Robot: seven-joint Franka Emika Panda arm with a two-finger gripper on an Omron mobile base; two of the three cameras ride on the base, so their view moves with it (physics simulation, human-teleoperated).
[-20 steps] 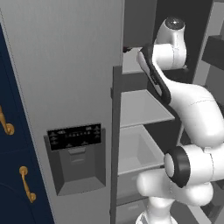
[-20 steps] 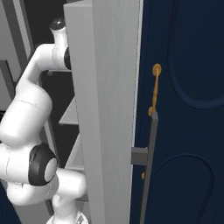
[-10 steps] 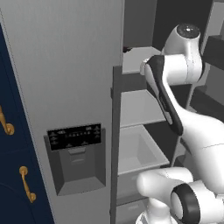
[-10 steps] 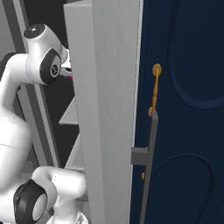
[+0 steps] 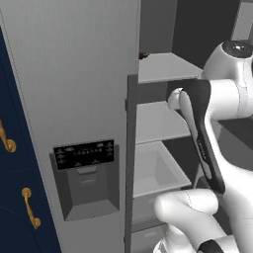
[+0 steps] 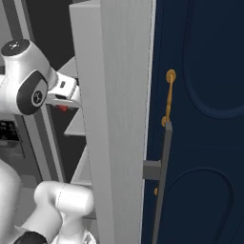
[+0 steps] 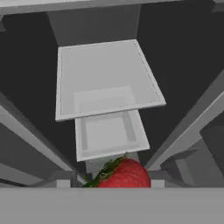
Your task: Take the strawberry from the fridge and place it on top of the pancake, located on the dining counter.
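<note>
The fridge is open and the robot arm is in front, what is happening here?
The white arm is working at the open fridge. Its pincer holds the strawberry, the red berry sitting close at the bottom of the hand view, above the white shelves and a drawer. The berry is off the shelf and already out in front of the fridge shelves.

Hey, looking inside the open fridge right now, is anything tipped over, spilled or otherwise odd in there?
Nothing stands out. The fridge shelves and the drawer sit level, with no spill. The strawberry sits whole, green leaves on, right at the gripper, off the shelves. A small dark object rests on the top shelf edge, too small to identify.
</note>
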